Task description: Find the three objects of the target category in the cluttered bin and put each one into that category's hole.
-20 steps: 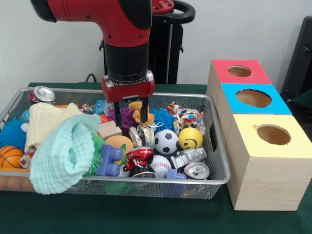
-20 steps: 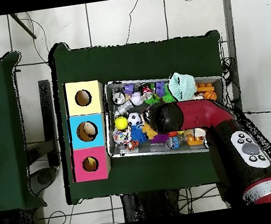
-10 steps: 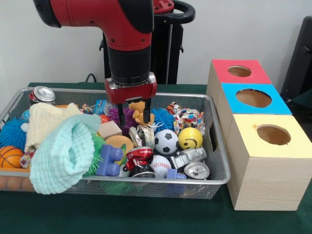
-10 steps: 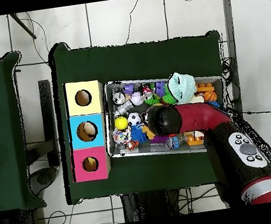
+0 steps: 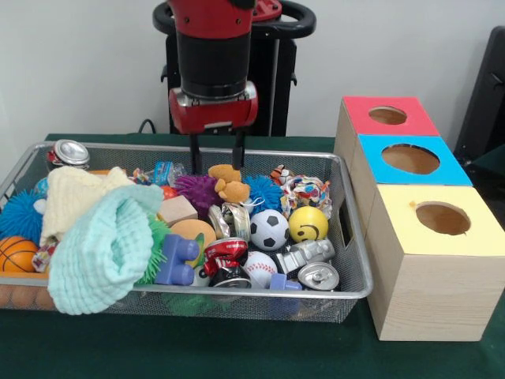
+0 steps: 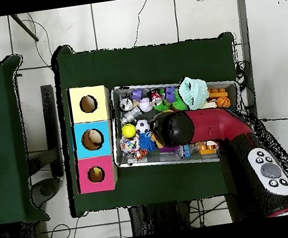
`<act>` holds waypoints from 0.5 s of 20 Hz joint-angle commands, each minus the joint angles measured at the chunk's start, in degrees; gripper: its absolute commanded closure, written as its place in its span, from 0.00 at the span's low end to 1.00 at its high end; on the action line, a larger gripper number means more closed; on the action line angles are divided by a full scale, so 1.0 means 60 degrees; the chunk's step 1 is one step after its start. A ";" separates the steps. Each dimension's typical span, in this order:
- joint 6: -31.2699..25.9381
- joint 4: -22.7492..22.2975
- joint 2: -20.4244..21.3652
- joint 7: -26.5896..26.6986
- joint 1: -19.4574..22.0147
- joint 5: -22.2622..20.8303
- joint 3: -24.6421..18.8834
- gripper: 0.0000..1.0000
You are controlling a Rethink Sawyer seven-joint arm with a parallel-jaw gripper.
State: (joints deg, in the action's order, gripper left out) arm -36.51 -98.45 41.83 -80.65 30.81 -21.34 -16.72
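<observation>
The claw hangs above the far middle of the cluttered bin, its two thin fingers spread apart with nothing between them, tips clear of the toys. To its left in the front view, the bin's far corner holds a silver can, and nearer the camera a cream cloth lies behind a mint cloth draped over the near rim, heaping up that side. Directly below the claw sit a purple spiky ball and a tan plush toy, with a soccer ball and a yellow smiley ball lower right of it. Open air surrounds the claw above the clutter. Further right, past the bin's rim, three wooden boxes stand in a row; the category's hole is in the red-topped one, farthest back, well to the claw's right. The tabletop is dark green cloth. Overhead, the red arm crosses the bin, and pale tiled floor with cables surrounds the table.
</observation>
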 commanded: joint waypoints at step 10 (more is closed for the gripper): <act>0.0256 -0.0942 0.0167 -0.1803 -0.0823 0.0285 0.0301 0.00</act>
State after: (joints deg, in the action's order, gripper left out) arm -40.93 -98.24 45.83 -80.65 26.23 -20.08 -16.02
